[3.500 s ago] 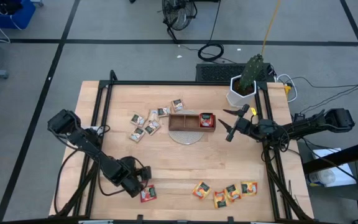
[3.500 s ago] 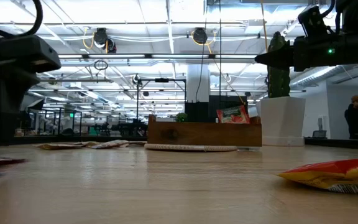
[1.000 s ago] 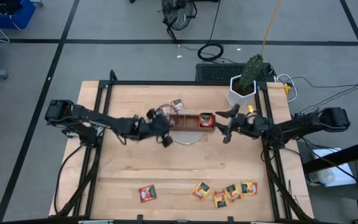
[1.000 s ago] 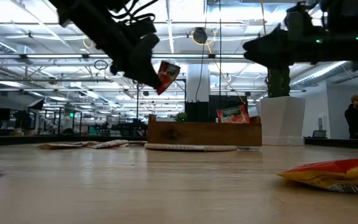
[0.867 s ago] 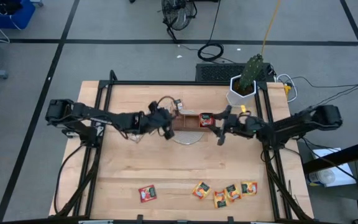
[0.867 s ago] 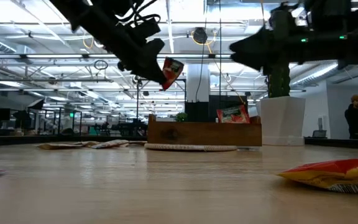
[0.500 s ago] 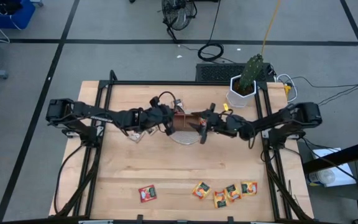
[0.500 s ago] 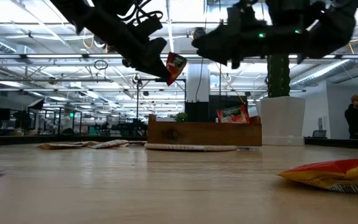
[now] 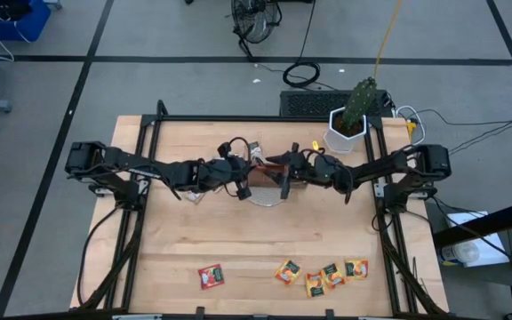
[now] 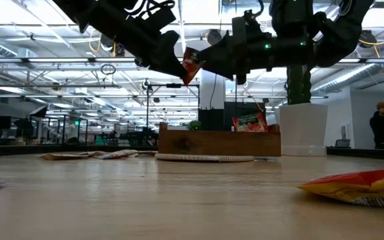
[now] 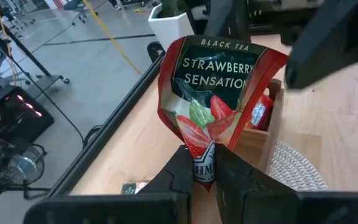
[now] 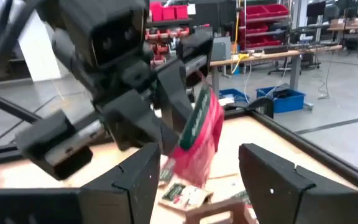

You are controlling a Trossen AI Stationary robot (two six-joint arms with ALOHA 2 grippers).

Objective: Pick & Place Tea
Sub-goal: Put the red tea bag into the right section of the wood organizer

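My left gripper (image 11: 199, 163) pinches a red tea sachet (image 11: 219, 81) by its lower edge, high above the wooden tray (image 10: 219, 142) near the table's far edge. My right gripper (image 12: 197, 169) faces it, fingers spread wide on either side of the sachet, not touching.

A: High view looks straight down, far enough off to take in the whole table (image 9: 238, 258) and grey floor round it; the wooden tray (image 9: 269, 172) sits near mid-frame.

B: Low view?

A: Table-top level, facing across the boards to the tray (image 10: 219, 142), with the room behind. Both arms meet above the tray there.

B: Wrist views?

A: Left wrist camera sits very close, above the tray, looking past its fingers (image 11: 176, 177) at a red sachet (image 11: 219, 93). Right wrist camera faces the opposite way, towards the left arm, same sachet (image 12: 199, 134) near.

B: Shared?

A: All four cover the space over the tray.
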